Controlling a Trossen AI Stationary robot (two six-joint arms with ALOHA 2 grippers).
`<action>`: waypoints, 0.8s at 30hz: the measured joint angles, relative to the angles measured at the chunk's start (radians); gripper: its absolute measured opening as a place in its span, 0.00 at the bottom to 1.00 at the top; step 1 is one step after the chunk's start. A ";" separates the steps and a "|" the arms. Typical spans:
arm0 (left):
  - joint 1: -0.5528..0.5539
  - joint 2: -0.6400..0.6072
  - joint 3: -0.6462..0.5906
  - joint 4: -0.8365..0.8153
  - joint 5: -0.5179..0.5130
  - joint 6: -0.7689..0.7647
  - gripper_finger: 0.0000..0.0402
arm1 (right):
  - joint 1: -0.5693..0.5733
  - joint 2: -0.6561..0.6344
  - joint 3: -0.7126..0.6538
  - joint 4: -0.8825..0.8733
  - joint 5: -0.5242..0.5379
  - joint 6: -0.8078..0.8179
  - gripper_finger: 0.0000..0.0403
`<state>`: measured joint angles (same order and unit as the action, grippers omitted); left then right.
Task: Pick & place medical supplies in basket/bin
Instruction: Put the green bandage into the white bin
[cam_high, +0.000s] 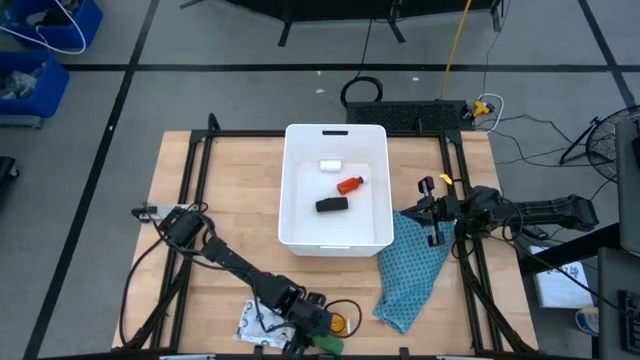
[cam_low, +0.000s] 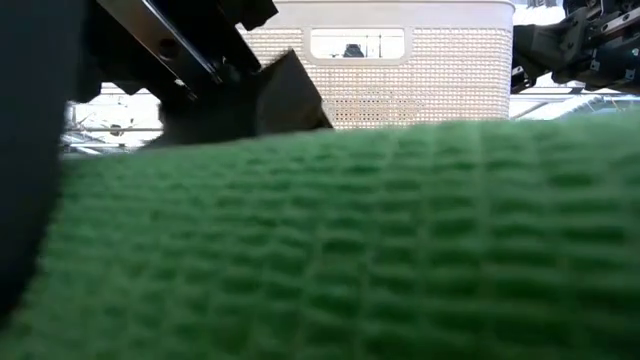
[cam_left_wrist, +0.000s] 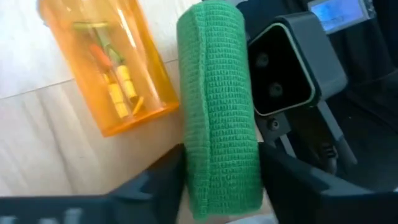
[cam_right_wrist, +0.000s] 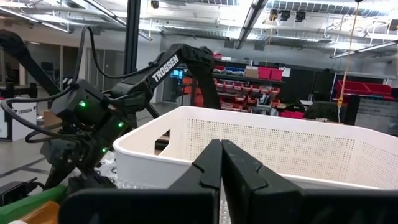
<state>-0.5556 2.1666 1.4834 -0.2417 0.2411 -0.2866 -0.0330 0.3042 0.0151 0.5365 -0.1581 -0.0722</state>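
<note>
**Left gripper closes around green roll at table's near edge**

The left gripper (cam_left_wrist: 221, 186) sits low at the near edge of the wooden table (cam_high: 200, 190), its two dark fingers (cam_left_wrist: 155, 180) pressed against either side of a green roll of woven bandage (cam_left_wrist: 217, 106), which stands between them. Just beside the roll lies an orange vial (cam_left_wrist: 115, 68) on its side, small coloured pieces visible inside it. A white packet (cam_high: 255, 322) rests on the table next to the gripper.

The white tub (cam_high: 300, 190) stands at the table's middle, holding a small white piece (cam_high: 330, 165), a red bottle (cam_high: 350, 185) and a black block (cam_high: 332, 204). A teal patterned cloth (cam_high: 412, 275) lies to the tub's right.

The right gripper (cam_right_wrist: 221, 163) waits near the tub's right wall, above the cloth, its fingers pressed together with nothing between them.
</note>
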 joint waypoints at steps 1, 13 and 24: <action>0.000 0.000 0.000 0.000 0.010 0.000 0.40 | 0.000 0.000 0.000 -0.001 0.000 0.000 0.00; 0.022 -0.159 -0.001 -0.189 -0.041 0.094 0.13 | 0.000 0.000 0.000 -0.006 0.000 0.016 0.00; -0.062 -0.642 -0.004 -0.439 -0.558 0.254 0.23 | 0.000 0.000 0.000 -0.018 -0.001 0.015 0.00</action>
<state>-0.6172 1.5245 1.4795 -0.6804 -0.3166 -0.0323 -0.0330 0.3042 0.0151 0.5182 -0.1590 -0.0570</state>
